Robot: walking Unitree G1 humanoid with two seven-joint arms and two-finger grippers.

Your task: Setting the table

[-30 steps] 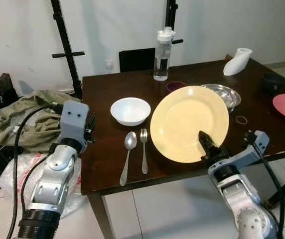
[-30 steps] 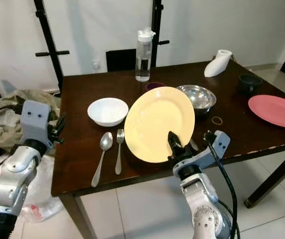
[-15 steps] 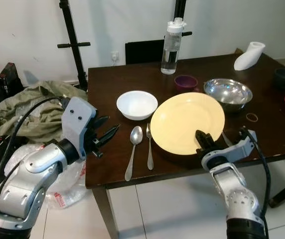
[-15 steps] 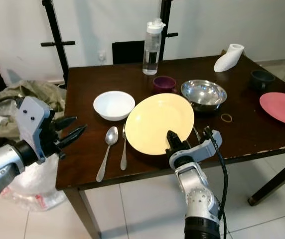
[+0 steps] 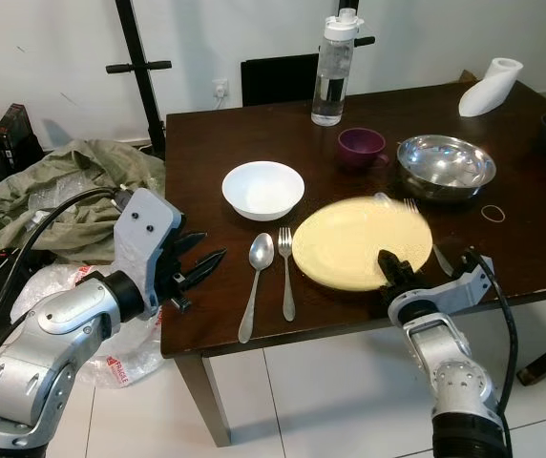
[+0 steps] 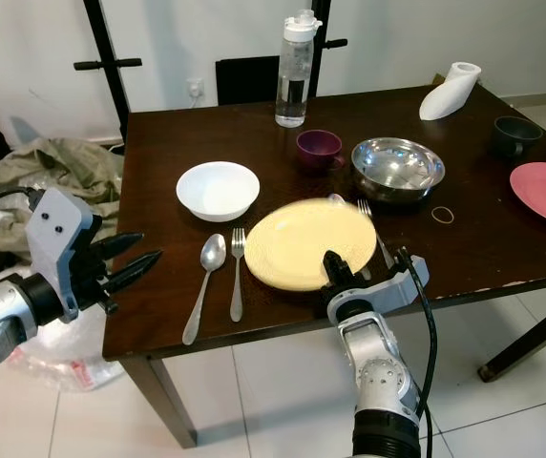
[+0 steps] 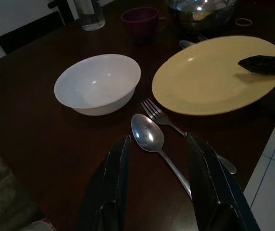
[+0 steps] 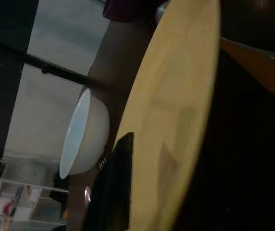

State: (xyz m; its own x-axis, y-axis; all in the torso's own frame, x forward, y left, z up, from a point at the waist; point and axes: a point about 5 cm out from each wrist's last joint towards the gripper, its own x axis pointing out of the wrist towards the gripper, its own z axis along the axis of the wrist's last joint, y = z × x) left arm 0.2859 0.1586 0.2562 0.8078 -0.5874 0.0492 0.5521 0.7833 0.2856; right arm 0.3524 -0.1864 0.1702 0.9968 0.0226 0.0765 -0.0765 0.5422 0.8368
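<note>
Now — right end effector (image 6: 334, 267) is pinching the yellow plate's (image 6: 297, 243) near rim over the worktop (image 6: 158, 153) | left end effector (image 7: 157, 185) is hovering spread, spoon (image 7: 149, 137) just ahead.

A heap of olive-green cloth (image 5: 63, 186) is lying on the floor to the left of the table, and a crinkled clear plastic bag (image 5: 125, 345) is sitting on the pale tiles nearer in. Two black stand poles (image 5: 137, 72) are rising against the white wall behind (the left one is carrying a short crossbar). A wall socket (image 5: 220, 90) is showing low on the wall between them. A black chair back (image 5: 278, 78) is standing at the far edge of the table. A dark bag (image 5: 10, 124) is leaning at the far left by the wall.
</note>
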